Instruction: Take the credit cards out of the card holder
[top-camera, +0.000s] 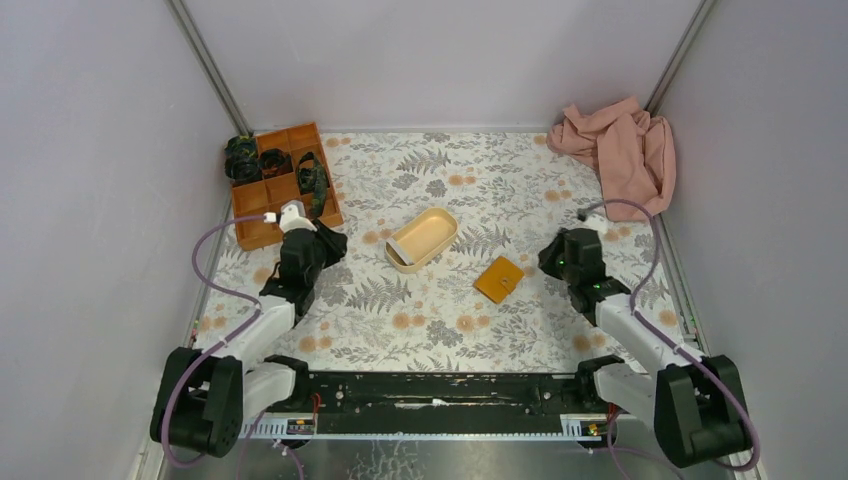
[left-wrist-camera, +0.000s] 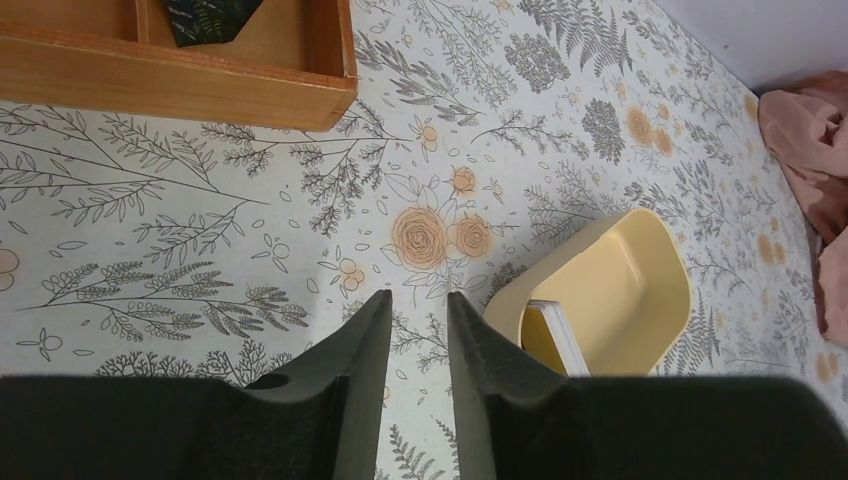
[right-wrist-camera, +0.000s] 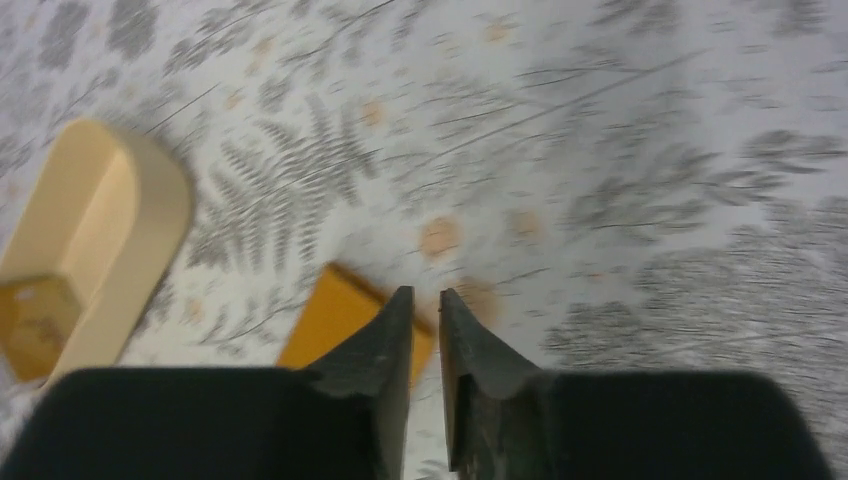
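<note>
Top external: the card holder (top-camera: 499, 279) lies closed and cornerwise on the worktop (top-camera: 440, 330), between the tray (top-camera: 432, 232) and the right jaws, clearly nearer the right arm. Left wrist: left jaws slightly spread, empty, beside the tray; no holder visible. Right wrist: right jaws nearly together, empty, with the holder just ahead, slightly left.

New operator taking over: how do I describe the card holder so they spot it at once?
On the floral table, find the beige oval tray near the middle. The card holder lies flat just right of it, nearer the arms. It is a small orange-tan square, unlike the bigger compartment box at far left.
</note>
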